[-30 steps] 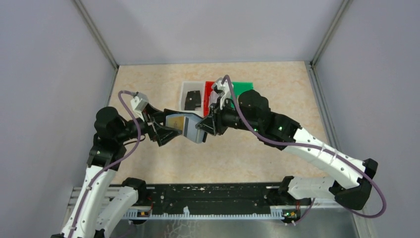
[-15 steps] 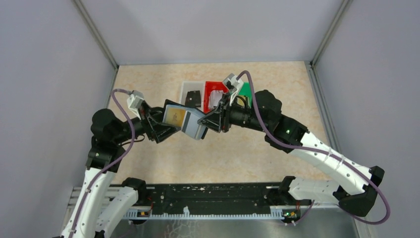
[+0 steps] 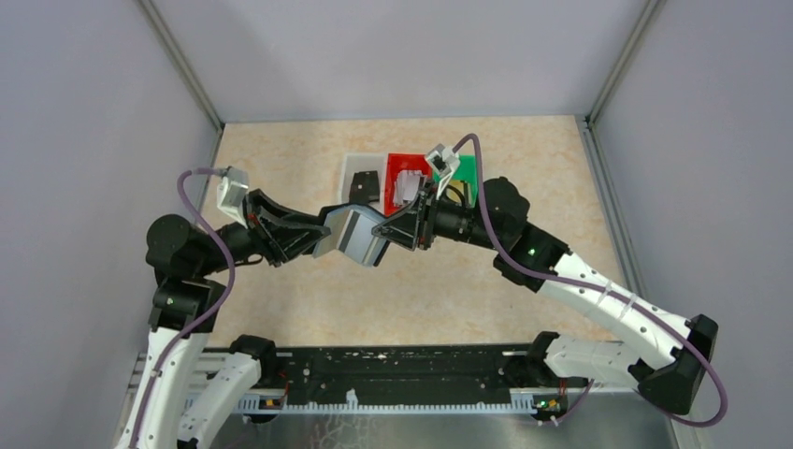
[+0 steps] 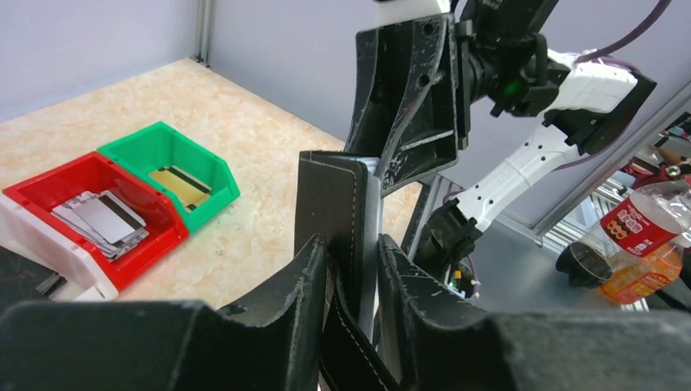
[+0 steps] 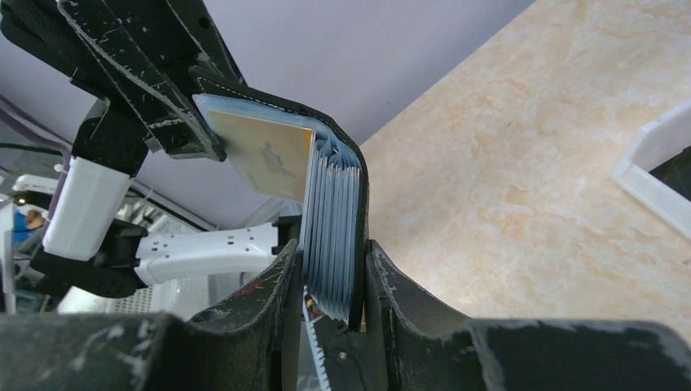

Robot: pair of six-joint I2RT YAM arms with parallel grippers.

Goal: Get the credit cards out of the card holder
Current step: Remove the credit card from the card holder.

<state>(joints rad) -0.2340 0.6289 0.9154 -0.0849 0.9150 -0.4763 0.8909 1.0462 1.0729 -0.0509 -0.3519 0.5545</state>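
Above the middle of the tabletop (image 3: 281, 168), clear of its surface, the card holder (image 3: 355, 236) is hanging open between the two arms. Its long axis is running left to right across the top view, with the pale blue-grey inner panels facing up. The left gripper (image 4: 352, 254) is pinching the black cover flap between narrow fingers (image 4: 293, 277). The right gripper (image 5: 330, 262) is clamping the stack of blue-grey pockets together with the other cover. A gold-tan card (image 5: 269, 155) is lying against the inside of the flap on the left gripper's side, its faint markings unreadable. Beyond, silvery cards (image 4: 102, 220) are sitting in a red bin (image 4: 151, 248) and gold cards (image 4: 181, 181) in a green bin (image 4: 216, 197), beside a white bin (image 3: 351, 168). Off the tabletop, a bottle (image 4: 652, 248) is showing a red label (image 4: 631, 224) with white lettering too blurred to read.
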